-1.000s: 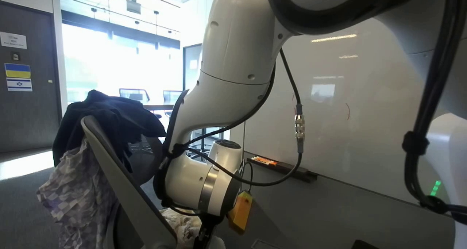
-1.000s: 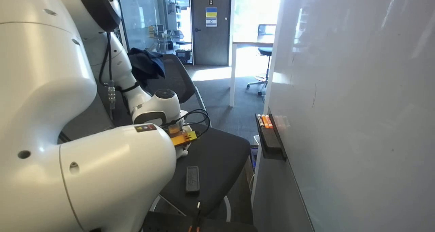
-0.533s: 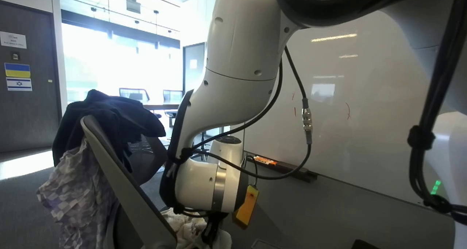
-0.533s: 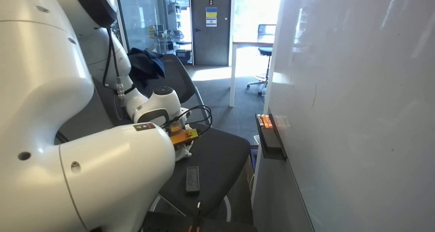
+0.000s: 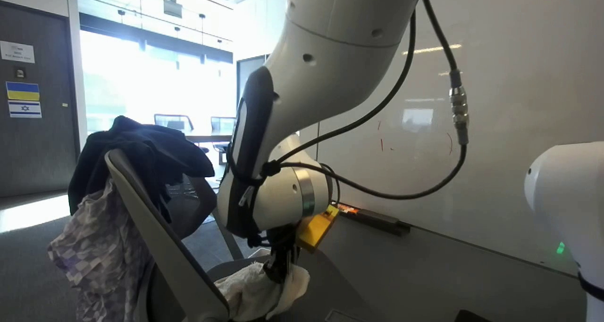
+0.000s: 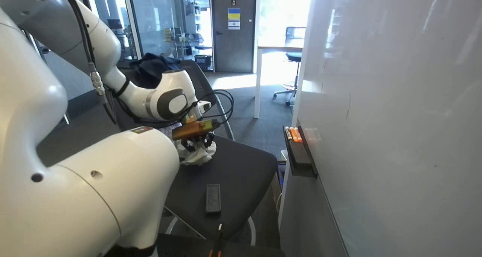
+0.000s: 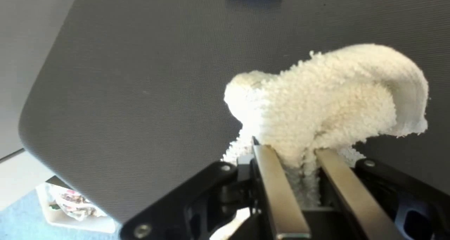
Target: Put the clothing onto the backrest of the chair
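Observation:
My gripper (image 7: 292, 149) is shut on the cream clothing (image 7: 334, 92), whose fluffy fabric is bunched between the two fingers and spreads out beyond the tips. In an exterior view the cream cloth (image 5: 257, 289) hangs below the gripper over the chair's dark seat (image 6: 241, 162); whether its lower end touches the seat I cannot tell. A dark navy garment (image 5: 141, 145) lies draped over the top of the backrest (image 5: 158, 223). Below it a pale patterned garment (image 5: 101, 256) hangs down the outer side of the backrest. The backrest stands beside the gripper, partly hidden by the arm.
A dark eraser block (image 6: 213, 198) lies on the seat. A whiteboard (image 6: 376, 98) rises along one side, with a marker tray (image 6: 301, 155) sticking out from it. Beyond the seat's edge a white bin (image 7: 77, 222) stands on the floor.
The gripper has closed on the cream cloth and risen, lifting the cloth with it. The navy and patterned garments have stayed where they were.

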Tool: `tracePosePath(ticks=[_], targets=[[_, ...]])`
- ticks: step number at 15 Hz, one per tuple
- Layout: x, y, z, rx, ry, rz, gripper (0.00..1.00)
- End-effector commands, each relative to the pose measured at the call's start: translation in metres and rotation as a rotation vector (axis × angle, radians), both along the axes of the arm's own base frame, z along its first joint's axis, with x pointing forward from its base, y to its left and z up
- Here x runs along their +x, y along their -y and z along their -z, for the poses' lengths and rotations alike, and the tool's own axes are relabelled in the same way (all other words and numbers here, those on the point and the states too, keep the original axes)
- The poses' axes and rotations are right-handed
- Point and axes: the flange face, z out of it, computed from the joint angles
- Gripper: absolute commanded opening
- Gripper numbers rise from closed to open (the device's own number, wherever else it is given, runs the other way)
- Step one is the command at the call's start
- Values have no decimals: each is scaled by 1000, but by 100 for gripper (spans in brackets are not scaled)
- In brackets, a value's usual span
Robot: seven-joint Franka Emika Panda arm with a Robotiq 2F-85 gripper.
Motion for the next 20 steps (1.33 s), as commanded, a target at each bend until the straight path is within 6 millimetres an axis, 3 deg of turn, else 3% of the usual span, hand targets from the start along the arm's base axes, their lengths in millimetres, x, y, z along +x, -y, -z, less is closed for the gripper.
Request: tracePosePath(ticks=[1,4,10,16,20], targets=[[15,-24,-72,-30,24,106,11],[32,-47,-142,-28,133,150,12],[44,-70,-245,-147,333,285,13],[27,-102,-331,-70,406,347,13],[12,-132,-368,57,482,289,14]])
